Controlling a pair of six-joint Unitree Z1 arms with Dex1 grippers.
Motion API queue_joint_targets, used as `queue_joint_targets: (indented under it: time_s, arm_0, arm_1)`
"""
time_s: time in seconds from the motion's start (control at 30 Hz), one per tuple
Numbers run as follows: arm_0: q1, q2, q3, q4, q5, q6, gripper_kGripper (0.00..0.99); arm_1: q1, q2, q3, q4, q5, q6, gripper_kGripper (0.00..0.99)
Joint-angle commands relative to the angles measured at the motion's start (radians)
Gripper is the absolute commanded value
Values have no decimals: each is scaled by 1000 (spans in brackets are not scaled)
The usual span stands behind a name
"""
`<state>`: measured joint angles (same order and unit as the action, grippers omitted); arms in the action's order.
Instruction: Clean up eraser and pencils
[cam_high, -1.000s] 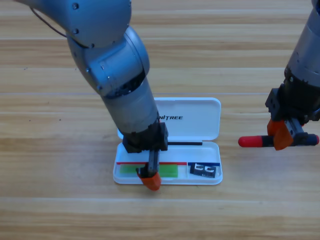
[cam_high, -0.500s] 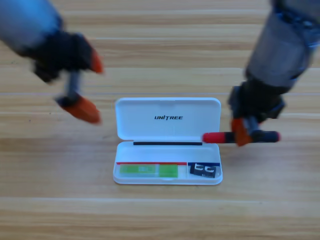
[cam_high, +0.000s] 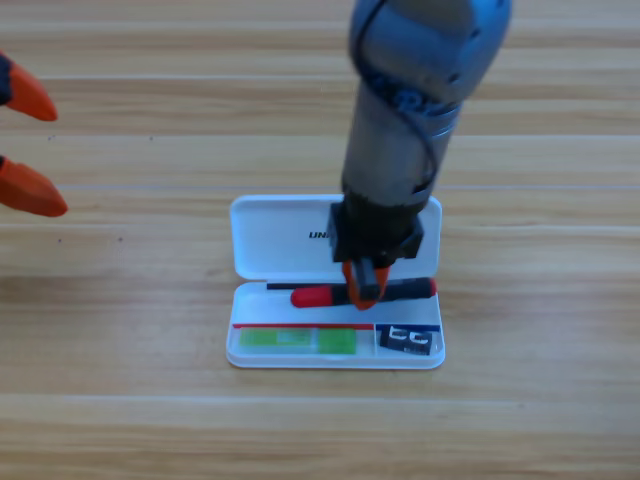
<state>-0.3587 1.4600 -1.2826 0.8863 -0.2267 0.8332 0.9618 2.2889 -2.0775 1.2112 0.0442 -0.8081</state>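
Note:
The white case (cam_high: 272, 243) lies open in the middle of the table. In its tray the light green stick (cam_high: 297, 341) lies on the left and the black eraser (cam_high: 409, 339) on the right. My right gripper (cam_high: 365, 287) points down over the case's hinge line, shut on the black pen with the red cap (cam_high: 315, 296). The pen lies level, cap to the left, just above the tray's back edge. My left gripper (cam_high: 24, 145) waits at the picture's left edge, open, with nothing between its orange jaws.
The right arm (cam_high: 405, 120) comes down from the top edge and covers part of the case's lid. Bare wooden table (cam_high: 540, 380) surrounds the case.
My right gripper has carried the pen leftward from right of the case to above the tray. The left arm has drawn back from the green stick to the left edge.

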Motion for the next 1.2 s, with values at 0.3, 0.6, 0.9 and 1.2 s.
queue_joint_targets:
  time_s: [0.3,0.6,0.9,1.2]
  arm_0:
    - [110,-73,54,-30,-100,6,990]
    - [110,-84,72,-41,-108,7,990]
    - [110,-84,111,-90,-106,12,977]
    - [110,-84,129,-110,-108,12,979]
  arm_1:
    - [14,176,-128,37,-101,56,0]
    - [8,192,-145,41,-113,72,0]
    - [6,192,-145,41,-113,76,0]
    - [3,190,-145,41,-113,79,0]
